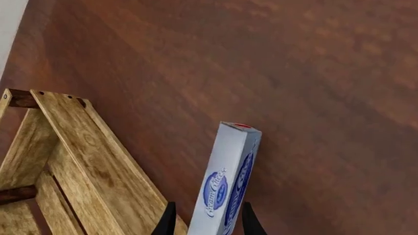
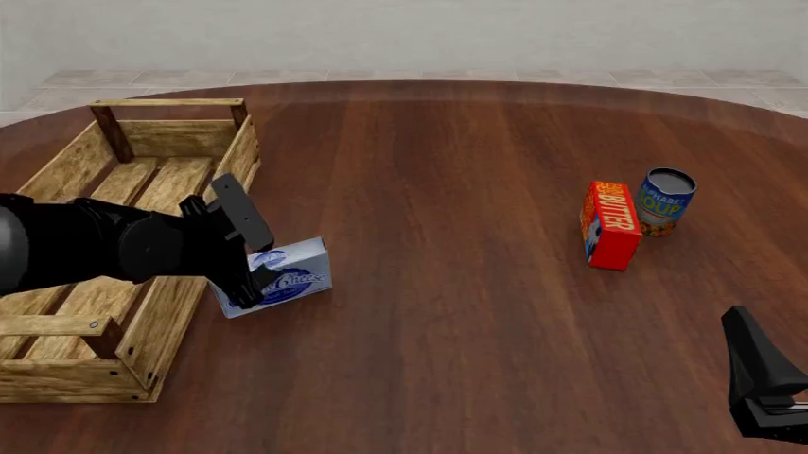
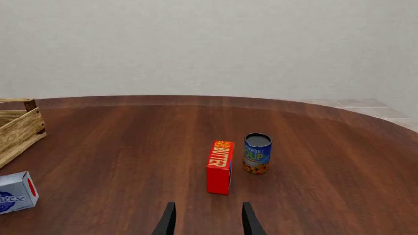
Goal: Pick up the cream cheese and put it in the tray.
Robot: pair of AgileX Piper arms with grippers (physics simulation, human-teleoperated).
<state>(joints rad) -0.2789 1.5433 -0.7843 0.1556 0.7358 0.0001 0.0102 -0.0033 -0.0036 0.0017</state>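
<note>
The left hand (image 2: 256, 274) is open around the cream cheese (image 2: 280, 275) just outside the tray (image 2: 162, 312), beside its right wall; the box is on the bench (image 2: 455, 284). Grasping it, carrying it over and releasing remain. The right hand (image 3: 207, 220) is released, idle, mostly cut off in the front view.

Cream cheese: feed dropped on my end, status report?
Left end effector open around cream cheese, beside tray, outside it. Right end effector open, idle. Nothing blocking.
</note>
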